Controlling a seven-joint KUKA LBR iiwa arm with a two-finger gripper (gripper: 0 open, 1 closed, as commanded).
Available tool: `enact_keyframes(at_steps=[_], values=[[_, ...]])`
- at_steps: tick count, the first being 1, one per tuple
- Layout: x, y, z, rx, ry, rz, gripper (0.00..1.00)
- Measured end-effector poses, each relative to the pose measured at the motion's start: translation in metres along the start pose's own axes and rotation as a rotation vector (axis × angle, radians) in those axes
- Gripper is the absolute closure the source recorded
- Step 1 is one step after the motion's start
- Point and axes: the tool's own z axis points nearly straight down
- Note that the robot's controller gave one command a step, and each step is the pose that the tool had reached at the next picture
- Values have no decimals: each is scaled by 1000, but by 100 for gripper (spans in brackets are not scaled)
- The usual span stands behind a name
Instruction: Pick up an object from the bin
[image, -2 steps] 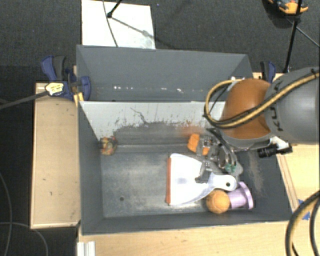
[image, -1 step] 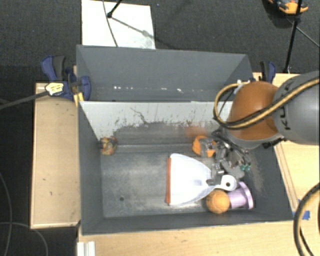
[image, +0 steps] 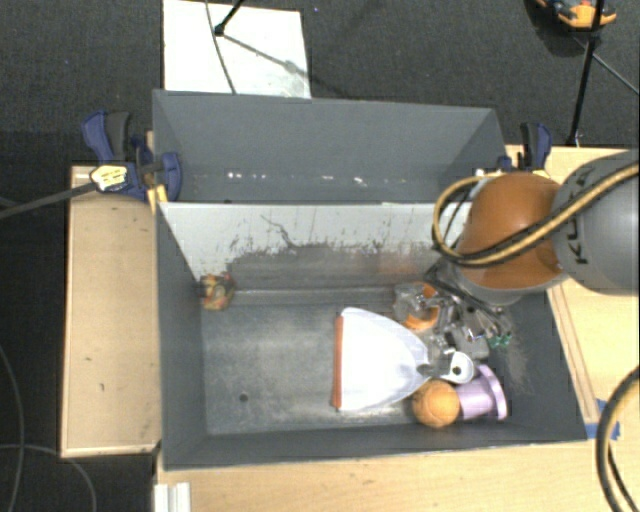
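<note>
Toward the bin's (image: 300, 160) four o'clock corner your gripper (image: 452, 352) hangs, grip state impossible to tell; the orange ball (image: 436, 405) lies just at its six o'clock, purple cup (image: 486, 397) at five.

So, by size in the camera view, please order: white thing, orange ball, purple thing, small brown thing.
1. white thing
2. orange ball and purple thing look alike, unranked
3. small brown thing

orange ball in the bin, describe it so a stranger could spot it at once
Look to the front right corner of the grey metal bin. There, between a flat white pouch with an orange edge and a purple plastic cylinder, lies the orange ball, the only round thing there.
</note>
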Motion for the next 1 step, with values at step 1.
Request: enact_keyframes(at_steps=[1], values=[[16, 4, 6, 1, -12, 167, 0]])
